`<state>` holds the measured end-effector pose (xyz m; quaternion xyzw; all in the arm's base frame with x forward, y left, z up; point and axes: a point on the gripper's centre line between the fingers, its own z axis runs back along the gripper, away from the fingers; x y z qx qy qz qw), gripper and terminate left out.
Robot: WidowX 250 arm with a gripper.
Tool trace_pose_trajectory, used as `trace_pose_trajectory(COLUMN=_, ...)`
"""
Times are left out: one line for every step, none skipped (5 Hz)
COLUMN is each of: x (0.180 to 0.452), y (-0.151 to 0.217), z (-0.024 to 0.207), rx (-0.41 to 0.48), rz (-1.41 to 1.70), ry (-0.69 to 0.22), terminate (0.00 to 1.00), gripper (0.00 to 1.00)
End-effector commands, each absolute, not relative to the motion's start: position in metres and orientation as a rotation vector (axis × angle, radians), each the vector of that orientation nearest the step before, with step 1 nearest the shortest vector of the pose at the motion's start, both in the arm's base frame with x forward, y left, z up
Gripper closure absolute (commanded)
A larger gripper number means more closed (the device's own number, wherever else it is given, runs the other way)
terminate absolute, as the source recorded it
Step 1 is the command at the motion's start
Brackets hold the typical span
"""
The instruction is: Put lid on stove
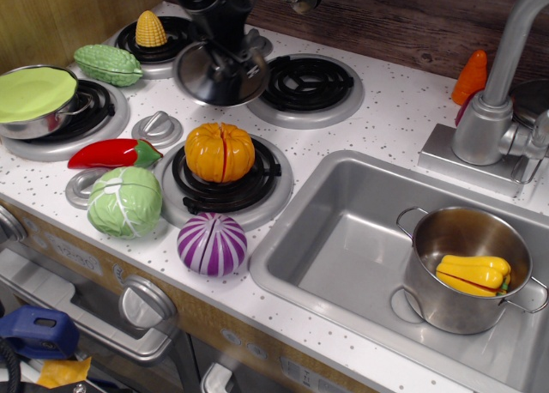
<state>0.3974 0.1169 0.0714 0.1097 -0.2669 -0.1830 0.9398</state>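
The round shiny steel lid [216, 77] hangs in the air over the stove [386, 127], just left of the back right coil burner [304, 82] and overlapping its silver ring. My black gripper [232, 51] comes down from the top and is shut on the lid's central knob, which its fingers hide. The stove is a white speckled top with four black coil burners.
An orange pumpkin [220, 151] sits on the front burner, corn [151, 28] on the back left burner, a steel pot with a green disc [36, 97] on the left burner. A cabbage [125, 202], red pepper [111, 154], purple onion [212, 244] and green gourd [108, 63] lie around. The sink [334, 238] at right holds a pot [467, 269].
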Motion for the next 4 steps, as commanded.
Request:
trace_pose_trajectory(x=0.422, y=0.103, z=0.097, rx=0.214, rz=-0.372, ry=-0.742, terminate=0.0, gripper=1.0)
trace_pose_trajectory(x=0.436, y=0.094, z=0.093, rx=0.178, rz=-0.362, ry=-0.78, terminate=0.0, gripper=1.0)
trace_pose_trajectory(x=0.447, y=0.088, z=0.081, rx=0.131, rz=-0.35, ry=-0.809, terminate=0.0, gripper=1.0)
trace_pose_trajectory(x=0.458, y=0.085, z=0.071, rx=0.101, rz=-0.358, ry=-0.84, terminate=0.0, gripper=1.0)
